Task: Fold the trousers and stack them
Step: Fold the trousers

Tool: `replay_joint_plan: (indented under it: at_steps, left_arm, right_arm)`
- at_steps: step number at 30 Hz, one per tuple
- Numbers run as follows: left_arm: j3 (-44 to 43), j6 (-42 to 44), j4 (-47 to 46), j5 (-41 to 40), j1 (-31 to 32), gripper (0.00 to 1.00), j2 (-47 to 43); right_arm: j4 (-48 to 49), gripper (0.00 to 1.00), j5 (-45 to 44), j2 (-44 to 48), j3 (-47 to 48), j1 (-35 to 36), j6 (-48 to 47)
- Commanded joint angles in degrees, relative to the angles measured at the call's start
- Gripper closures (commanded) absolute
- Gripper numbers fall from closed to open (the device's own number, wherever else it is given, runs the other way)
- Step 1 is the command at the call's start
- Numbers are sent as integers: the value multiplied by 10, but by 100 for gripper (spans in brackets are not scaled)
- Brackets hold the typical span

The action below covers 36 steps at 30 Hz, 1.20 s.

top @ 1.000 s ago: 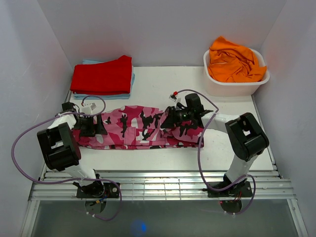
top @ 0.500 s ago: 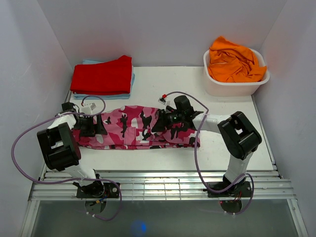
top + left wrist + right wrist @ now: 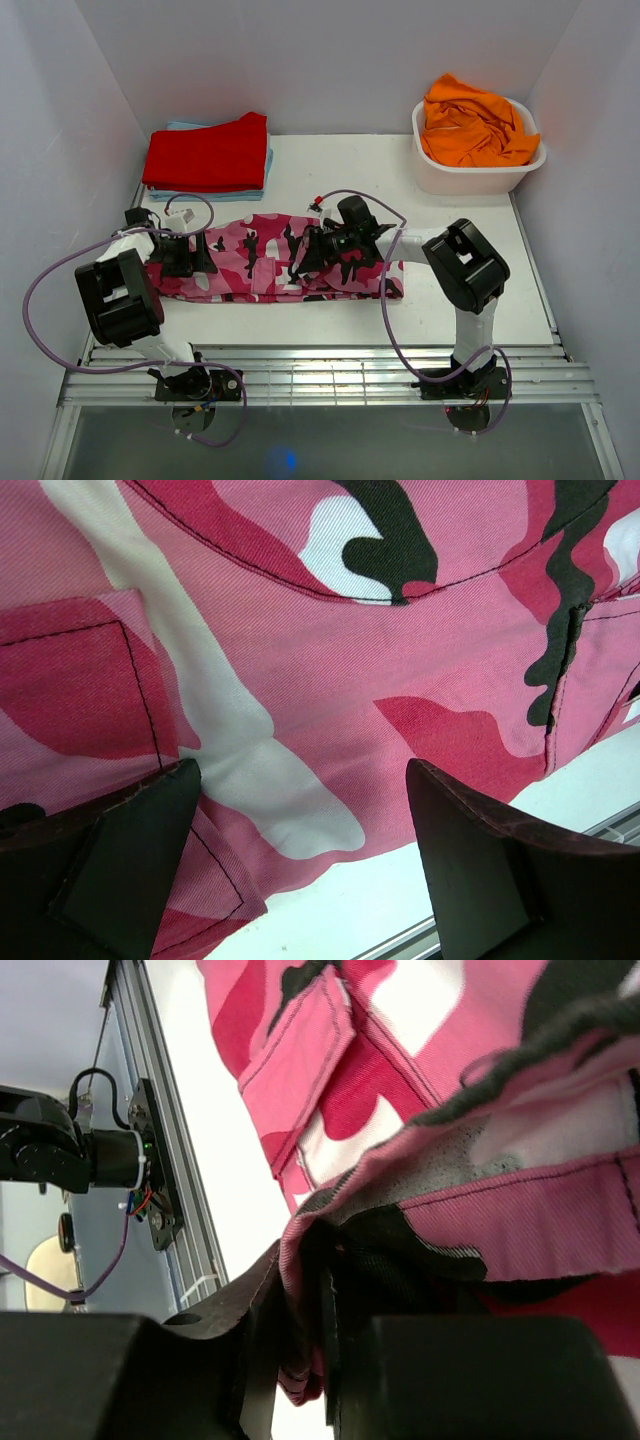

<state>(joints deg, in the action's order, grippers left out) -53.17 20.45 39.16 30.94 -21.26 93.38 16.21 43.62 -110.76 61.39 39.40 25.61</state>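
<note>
The trousers (image 3: 250,265), in pink, white and black camouflage, lie flat across the table in front of both arms. Their right end is doubled over towards the left. My right gripper (image 3: 305,255) is over the trousers' middle, and in the right wrist view it (image 3: 325,1330) is shut on a fold of the trousers (image 3: 400,1080), a fabric edge pinched between the dark fingers. My left gripper (image 3: 185,255) hovers low over the left end; in the left wrist view it (image 3: 300,860) stands wide open with the trousers (image 3: 330,660) and the table showing between its fingers.
A folded red garment (image 3: 208,152) lies on a light blue one at the back left. A white basin (image 3: 478,175) at the back right holds a crumpled orange garment (image 3: 475,125). Metal rails (image 3: 320,375) run along the near edge, and white walls close in the sides.
My right gripper has travelled left with the trousers' right end, drawing that end over the middle. The left gripper has stayed still and open.
</note>
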Motion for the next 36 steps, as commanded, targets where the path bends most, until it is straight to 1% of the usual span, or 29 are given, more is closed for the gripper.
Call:
replay_joint_plan:
  at_steps: [1,3,4,6,8,9,10,12,13,17,18,20,21,23,24,26,27,28,29,30,31,32,34,35,36]
  left_arm:
    - [44,21,-22,-60,1,2,52]
    - [43,21,-22,-59,1,2,52]
    - [42,21,-22,-58,1,2,52]
    - [41,20,-21,-59,1,2,51]
    - [42,20,-20,-59,1,2,51]
    - [42,21,-20,-59,1,2,51]
    - [42,21,-19,-60,0,2,51]
    - [42,21,-19,-61,1,2,50]
    - [42,21,-19,-61,1,2,49]
    - [34,19,-13,-49,1,2,49]
    - [31,22,-9,-34,1,2,47]
    - [22,26,0,-15,1,2,31]
    - [19,31,3,4,0,2,22]
    - [0,38,21,32,1,2,-19]
    - [-10,44,28,67,1,2,-37]
    - [-45,49,46,107,2,2,-93]
    - [-61,50,54,127,15,2,-110]
    - [-76,50,71,157,29,2,-124]
    - [-103,46,78,167,45,2,-135]
    - [-114,39,80,176,86,2,-151]
    - [-121,29,81,189,111,2,-154]
    - [-131,2,77,196,162,2,-155]
    - [-135,-35,45,201,221,2,-140]
    - [-132,-77,24,201,249,2,-132]
    - [-128,-97,-20,200,294,2,-123]
  right_arm:
    - [3,78,14,3,40,16,-5]
    - [4,78,9,-1,46,21,-2]
    - [4,83,11,-4,53,23,-2]
    - [-1,83,11,-16,58,26,-2]
    - [-4,65,13,-30,65,27,1]
    - [-8,45,14,-34,68,28,2]
    - [-14,30,18,-39,73,29,2]
    - [-17,12,23,-45,79,29,3]
    - [-16,10,29,-42,79,29,3]
    - [-6,9,52,-13,74,29,8]
    - [-4,10,59,-4,71,29,-2]
    - [-14,13,82,22,69,27,-18]
    - [-25,16,92,32,66,25,-41]
    - [-73,19,110,69,61,12,-74]
    - [-93,24,113,83,57,4,-111]
    - [-152,30,123,125,36,-33,-148]
    - [-178,34,125,135,29,-47,-190]
    - [-207,40,130,156,11,-81,-211]
    - [-254,41,132,163,1,-100,-231]
    - [-276,42,134,166,-9,-118,-269]
    - [-299,42,135,170,-17,-155,-294]
    - [-330,42,135,169,-31,-175,-323]
    - [-343,42,144,155,-41,-222,-340]
    - [-353,42,145,145,-39,-237,-351]
    - [-357,42,150,135,-36,-245,-356]
